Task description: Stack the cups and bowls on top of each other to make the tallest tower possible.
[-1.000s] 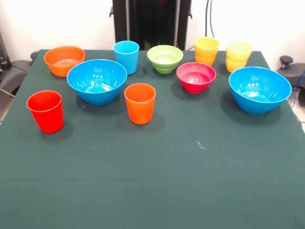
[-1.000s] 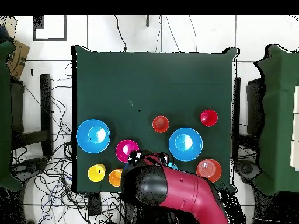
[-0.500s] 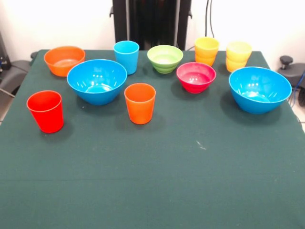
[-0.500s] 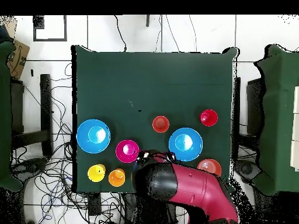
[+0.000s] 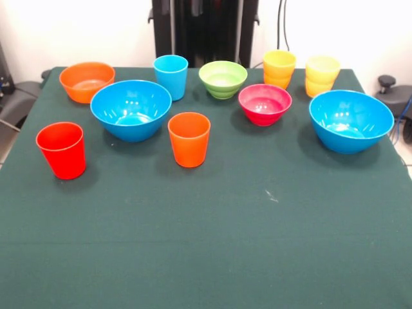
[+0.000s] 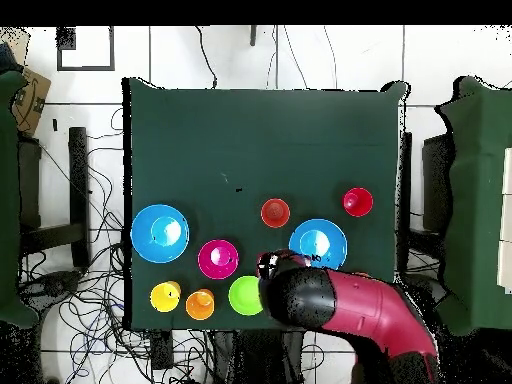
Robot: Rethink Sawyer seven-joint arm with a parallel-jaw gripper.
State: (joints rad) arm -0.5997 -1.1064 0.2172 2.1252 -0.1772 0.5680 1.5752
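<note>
The cups and bowls all stand apart on the green table [image 5: 206, 244], with nothing piled, and two ridged cups at the far edge: a yellow-orange cup [image 5: 279, 68] and a pale yellow cup [image 5: 322, 75], side by side. In the front view the light blue cup [image 5: 171, 76] and the lime-green bowl [image 5: 223, 78] stand in the same far row, with the orange bowl [image 5: 87, 81] at the row's left end. Nearer the camera sit the left bright blue bowl [image 5: 131, 109], the pink-red bowl [image 5: 264, 103] and the right bright blue bowl [image 5: 351, 120]. The orange cup [image 5: 189, 139] and the red cup [image 5: 62, 150] stand nearest, all upright with mouths up.

In the overhead view the red and black arm [image 6: 350, 315] reaches in from the bottom right, its black end lying over the row closest to the robot. The lime-green bowl shows just left of that black end, the pink-red bowl beyond it to the upper left, and one bright blue bowl just above the arm's end. The arm covers the light blue cup and the orange bowl there. The gripper itself is hidden beneath the arm's end, so I cannot tell whether it is spread or pressed together.
</note>
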